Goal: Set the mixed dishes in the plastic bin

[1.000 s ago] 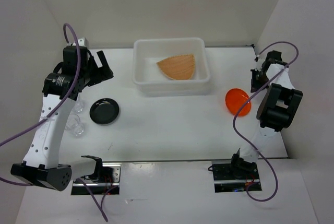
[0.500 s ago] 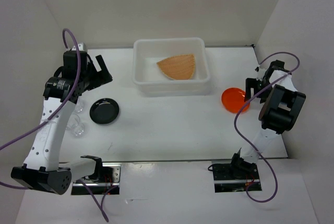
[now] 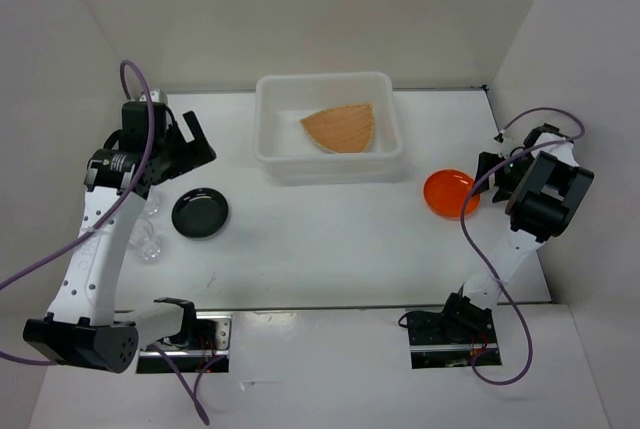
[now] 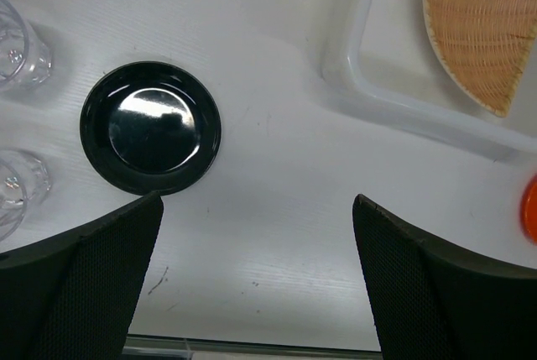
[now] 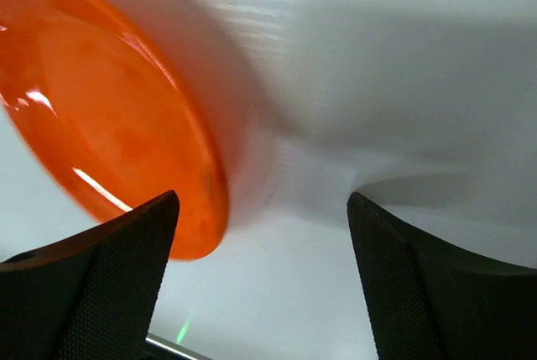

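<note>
The plastic bin sits at the far middle of the table, with the woven fan-shaped plate lying inside it. The orange plate lies on the table to the bin's near right. The right gripper is just beside its right edge; whether they touch cannot be told. The black plate lies at the left. The left gripper is beyond it, fingers spread apart. The far clear cup and near clear cup stand left of the black plate, partly behind the left arm.
</note>
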`<state>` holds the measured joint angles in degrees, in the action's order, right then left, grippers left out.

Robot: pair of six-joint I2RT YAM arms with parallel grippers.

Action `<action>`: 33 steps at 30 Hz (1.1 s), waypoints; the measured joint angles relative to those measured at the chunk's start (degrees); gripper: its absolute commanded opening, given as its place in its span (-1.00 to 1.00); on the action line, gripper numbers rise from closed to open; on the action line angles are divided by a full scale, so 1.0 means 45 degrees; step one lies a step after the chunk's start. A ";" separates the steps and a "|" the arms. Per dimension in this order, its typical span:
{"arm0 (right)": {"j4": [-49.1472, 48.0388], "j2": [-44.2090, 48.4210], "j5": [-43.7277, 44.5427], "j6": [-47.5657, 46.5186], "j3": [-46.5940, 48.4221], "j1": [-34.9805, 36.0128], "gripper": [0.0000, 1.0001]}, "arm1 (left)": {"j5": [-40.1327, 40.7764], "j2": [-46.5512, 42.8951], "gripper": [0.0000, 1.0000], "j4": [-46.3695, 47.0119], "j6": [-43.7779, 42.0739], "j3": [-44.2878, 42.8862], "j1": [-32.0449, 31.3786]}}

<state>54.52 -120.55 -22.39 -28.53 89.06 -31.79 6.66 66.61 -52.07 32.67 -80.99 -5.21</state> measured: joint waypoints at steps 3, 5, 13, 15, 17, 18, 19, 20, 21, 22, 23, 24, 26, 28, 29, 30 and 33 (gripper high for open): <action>0.0631 -0.0627 -0.1141 -0.0442 0.0675 -0.0029 0.59 | -0.0029 -0.0005 1.00 -0.0136 0.0185 0.0000 0.0015; 0.1088 -0.1049 -0.2142 -0.0699 0.0971 -0.0024 0.57 | -0.0034 -0.0034 1.00 -0.0238 0.0277 0.0005 0.0015; 0.2331 -0.1855 -0.5401 -0.1030 0.0748 0.0107 0.26 | -0.0044 -0.0597 1.00 -0.0544 0.0748 0.0005 0.0015; 0.2584 -0.2108 -0.5882 -0.1064 0.0573 0.0189 -0.03 | -0.0049 -0.0685 1.00 -0.0578 0.0811 0.0010 0.0015; 0.2851 -0.2443 -0.6164 -0.1010 0.0364 0.0262 -0.22 | -0.0058 -0.0729 1.00 -0.0627 0.0826 0.0019 0.0015; 0.2968 -0.2569 -0.6271 -0.0981 0.0282 0.0287 -0.38 | -0.0073 -0.0738 1.00 -0.0636 0.0831 0.0039 0.0015; 0.3065 -0.2691 -0.6295 -0.0971 0.0194 0.0287 -0.43 | -0.0083 -0.0738 1.00 -0.0641 0.0835 0.0053 0.0015; 0.3157 -0.2798 -0.6339 -0.0942 0.0117 0.0287 -0.49 | -0.0083 -0.0738 1.00 -0.0651 0.0835 0.0073 0.0015; 0.3196 -0.2861 -0.6353 -0.0913 0.0068 0.0291 -0.55 | -0.0083 -0.0738 1.00 -0.0656 0.0835 0.0102 0.0015; 0.3211 -0.2909 -0.6348 -0.0879 0.0029 0.0311 -0.65 | -0.0092 -0.0743 1.00 -0.0665 0.0835 0.0146 0.0015; 0.3211 -0.2919 -0.6334 -0.0889 0.0015 0.0321 -0.73 | -0.0097 -0.0743 1.00 -0.0699 0.0835 0.0170 0.0015; 0.3167 -0.2919 -0.6246 -0.0869 0.0010 0.0321 -0.89 | -0.0102 -0.0738 1.00 -0.0724 0.0835 0.0194 0.0015; 0.3143 -0.2929 -0.6193 -0.0806 0.0010 0.0321 -1.00 | -0.0107 -0.0743 1.00 -0.0724 0.0835 0.0219 0.0015; 0.3133 -0.2929 -0.6159 -0.0680 0.0005 0.0321 -1.00 | -0.0107 -0.0743 1.00 -0.0714 0.0835 0.0262 0.0015; 0.3128 -0.2929 -0.6144 -0.0612 0.0005 0.0321 -1.00 | -0.0112 -0.0748 1.00 -0.0719 0.0835 0.0296 0.0015; 0.3123 -0.2914 -0.6130 -0.0568 0.0000 0.0321 -1.00 | -0.0117 -0.0748 1.00 -0.0714 0.0835 0.0335 0.0015; 0.3079 -0.2783 -0.6033 -0.0529 -0.0058 0.0321 -1.00 | -0.0117 -0.0753 1.00 -0.0714 0.0840 0.0398 0.0015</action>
<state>68.38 -133.08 -49.54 -30.92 88.79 -30.35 6.13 63.22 -55.29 36.45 -79.20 -5.15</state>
